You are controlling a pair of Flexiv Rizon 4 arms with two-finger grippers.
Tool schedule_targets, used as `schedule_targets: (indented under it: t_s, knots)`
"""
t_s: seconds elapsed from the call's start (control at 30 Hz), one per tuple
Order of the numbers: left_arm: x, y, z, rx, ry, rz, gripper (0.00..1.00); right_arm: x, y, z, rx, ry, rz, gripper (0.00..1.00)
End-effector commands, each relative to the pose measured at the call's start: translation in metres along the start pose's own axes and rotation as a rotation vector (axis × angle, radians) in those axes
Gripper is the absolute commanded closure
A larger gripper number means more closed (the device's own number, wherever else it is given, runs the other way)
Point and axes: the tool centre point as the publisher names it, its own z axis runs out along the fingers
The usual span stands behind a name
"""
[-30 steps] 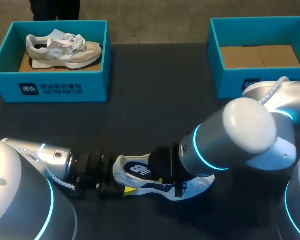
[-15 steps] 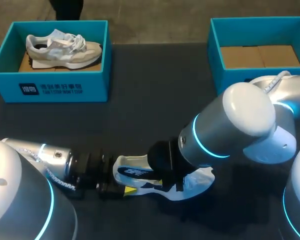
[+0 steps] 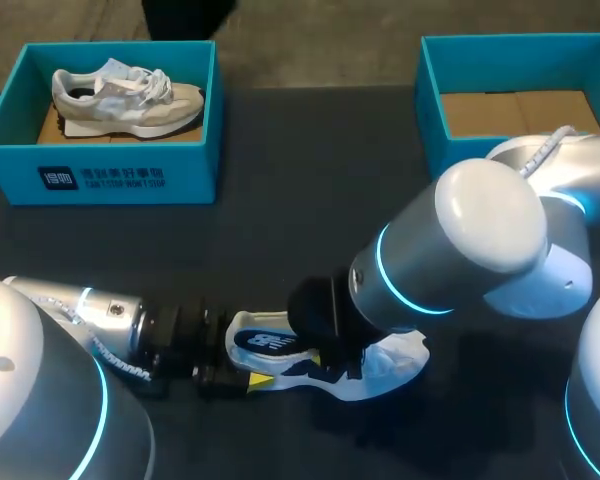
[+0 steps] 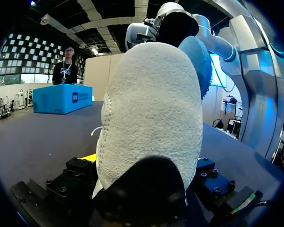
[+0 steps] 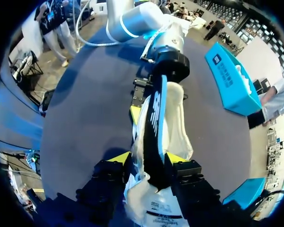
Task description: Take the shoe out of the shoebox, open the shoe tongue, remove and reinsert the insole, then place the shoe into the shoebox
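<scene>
**Insole handling: shoe braced on the table between both grippers**

Head view: the shoe (image 3: 380, 368) lies on the table (image 3: 310, 200), with the left gripper (image 3: 230, 378) at its heel, the right gripper (image 3: 330, 352) over its middle and the insole (image 3: 265, 342) partly out. The left shoebox (image 3: 10, 120) holds a second shoe (image 3: 125, 95); the right shoebox (image 3: 430, 120) holds only cardboard (image 3: 520, 112).
Left wrist view: the heel (image 4: 151, 118) fills the gap between the finger blocks, which stand wide open, though contact is hidden.
Right wrist view: the yellow tips (image 5: 118, 158) stand narrowly apart, pinching the on-edge insole.
Risk: a skewed push could buckle the insole against the collar, or twist the shoe out from between the open left fingers.
</scene>
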Motion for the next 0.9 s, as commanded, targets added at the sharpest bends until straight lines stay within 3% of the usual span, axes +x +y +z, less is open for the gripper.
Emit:
schedule_targets:
  t_s: [0.03,0.4,0.63,0.9]
  knots:
    - [-0.003,0.003,0.000,-0.002,-0.002,-0.001,1.00,-0.001,0.001,-0.014,-0.008,-0.013,-0.005,0.55]
    - [-0.003,0.003,0.000,-0.002,-0.002,-0.001,1.00,-0.014,0.016,-0.020,-0.106,0.108,-0.033,0.59]
    - [-0.003,0.003,0.000,-0.002,-0.002,-0.001,1.00,-0.012,0.028,-0.017,-0.105,0.186,-0.048,0.62]
    - [-0.003,0.003,0.000,-0.002,-0.002,-0.001,1.00,-0.002,0.040,-0.014,-0.081,0.198,-0.044,0.64]
